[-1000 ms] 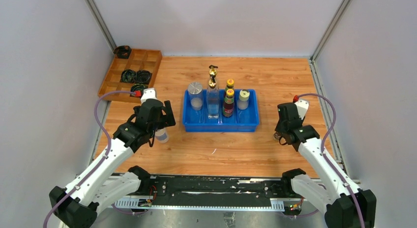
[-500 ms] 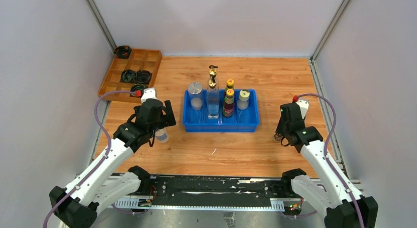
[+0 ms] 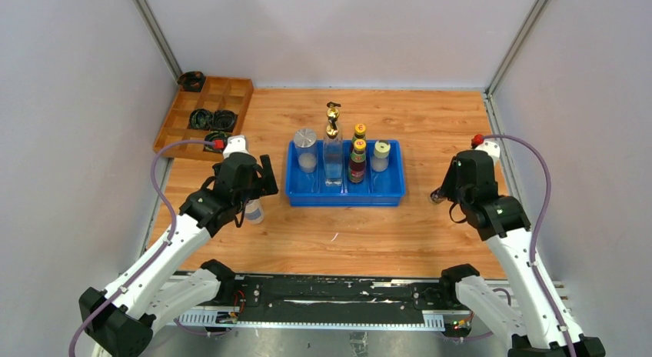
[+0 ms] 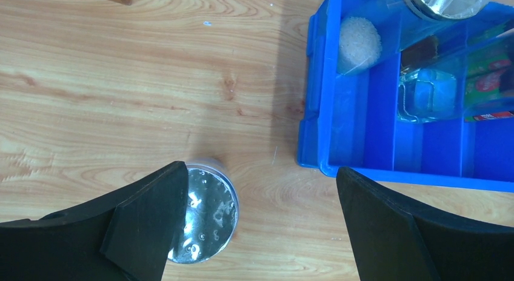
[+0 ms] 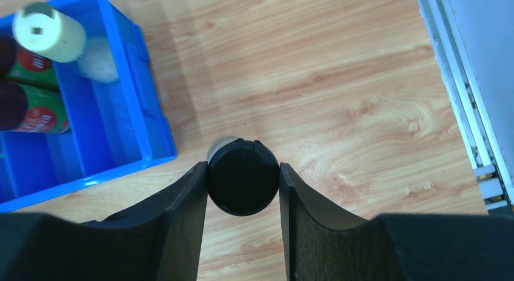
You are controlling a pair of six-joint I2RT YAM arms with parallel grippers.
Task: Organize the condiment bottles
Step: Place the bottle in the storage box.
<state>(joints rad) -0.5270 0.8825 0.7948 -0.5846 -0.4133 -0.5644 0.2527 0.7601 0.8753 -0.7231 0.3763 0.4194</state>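
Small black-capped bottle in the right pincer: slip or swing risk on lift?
Probably secure: the right pincer clamps the small black-capped bottle by its round cap, pressed on both sides. A smooth round cap could twist or slip. It looks small, so likely light.

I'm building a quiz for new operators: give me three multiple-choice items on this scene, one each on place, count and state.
1. Where is the loose silver-lidded jar? A) on the table, left of the blue bin B) inside the bin C) in the right gripper
2. How many yellow-capped sauce bottles stand in the bin? A) one B) two C) four
3. The right gripper is: A) open, empty B) shut on nothing C) shut on the black-capped bottle
Key: 1 A, it stands on wood beside the bin's left wall; 2 B, two yellow caps show; 3 C, both fingers press the black cap.
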